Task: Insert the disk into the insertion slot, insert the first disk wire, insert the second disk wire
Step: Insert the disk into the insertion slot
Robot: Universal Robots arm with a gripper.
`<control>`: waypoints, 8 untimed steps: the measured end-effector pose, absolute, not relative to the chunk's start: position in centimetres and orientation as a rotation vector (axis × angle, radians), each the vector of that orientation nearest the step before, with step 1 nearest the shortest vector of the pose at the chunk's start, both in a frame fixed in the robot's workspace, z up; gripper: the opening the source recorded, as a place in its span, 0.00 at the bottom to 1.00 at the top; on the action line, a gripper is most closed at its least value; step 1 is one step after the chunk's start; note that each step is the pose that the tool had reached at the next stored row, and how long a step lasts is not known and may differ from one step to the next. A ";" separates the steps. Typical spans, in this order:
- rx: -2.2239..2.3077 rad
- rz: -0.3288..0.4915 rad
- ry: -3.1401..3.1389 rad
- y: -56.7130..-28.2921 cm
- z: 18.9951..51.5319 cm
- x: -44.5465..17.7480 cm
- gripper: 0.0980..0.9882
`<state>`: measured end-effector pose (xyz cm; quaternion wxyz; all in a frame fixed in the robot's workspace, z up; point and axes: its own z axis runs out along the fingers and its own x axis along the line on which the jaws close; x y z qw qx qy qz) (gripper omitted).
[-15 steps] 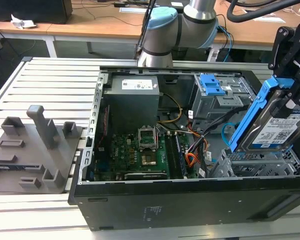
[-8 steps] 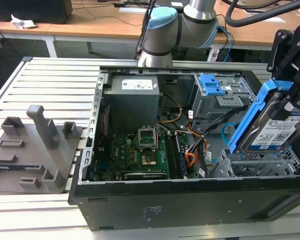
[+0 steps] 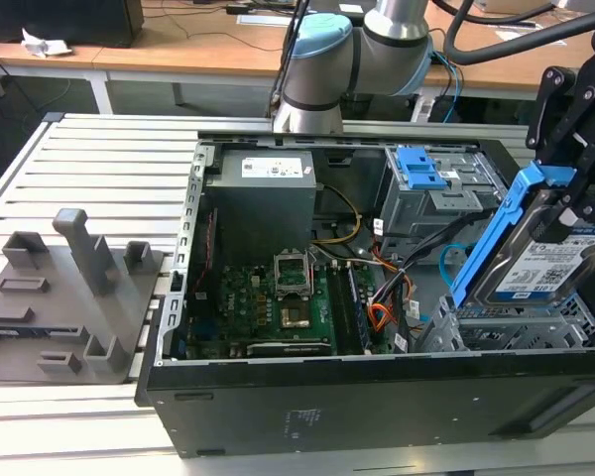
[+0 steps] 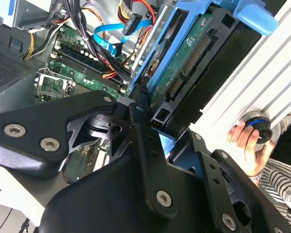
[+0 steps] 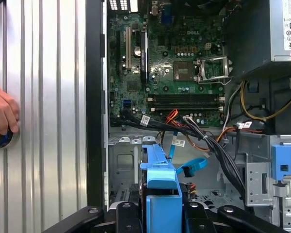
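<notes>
Holding: gripper (image 3: 575, 203) jaws pinch the disk (image 3: 547, 260) by its blue plastic carrier frame (image 3: 496, 233), tilted on edge.
Location: disk hangs over the insertion slot (image 3: 521, 327), contact unclear, inside the open computer case (image 3: 377, 397).
Handling: likely dense, rigid, shock-sensitive; grip the frame's edges, not the exposed green circuit board (image 4: 189, 58).
Surfaces: smooth silver-grey metal, perforated sheet-metal bay walls.

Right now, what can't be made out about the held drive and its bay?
- Silver-grey hard drive in blue plastic carrier: label partly covered by black gripper, cut by frame edge, exterior view.
- Low grey perforated metal bay: interior hidden behind the drive, exterior view.
</notes>
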<state>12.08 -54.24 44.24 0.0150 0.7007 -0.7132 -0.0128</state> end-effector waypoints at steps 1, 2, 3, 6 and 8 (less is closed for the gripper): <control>2.180 -0.040 -2.219 -54.2 44.2 12.1 0.30; 2.180 -0.040 -2.219 -54.2 44.0 12.1 0.30; 2.180 -0.040 -2.219 -54.2 44.0 12.1 0.30; 2.180 -0.040 -2.219 -54.2 43.7 12.1 0.30; 2.180 -0.040 -2.219 -54.2 43.3 12.1 0.30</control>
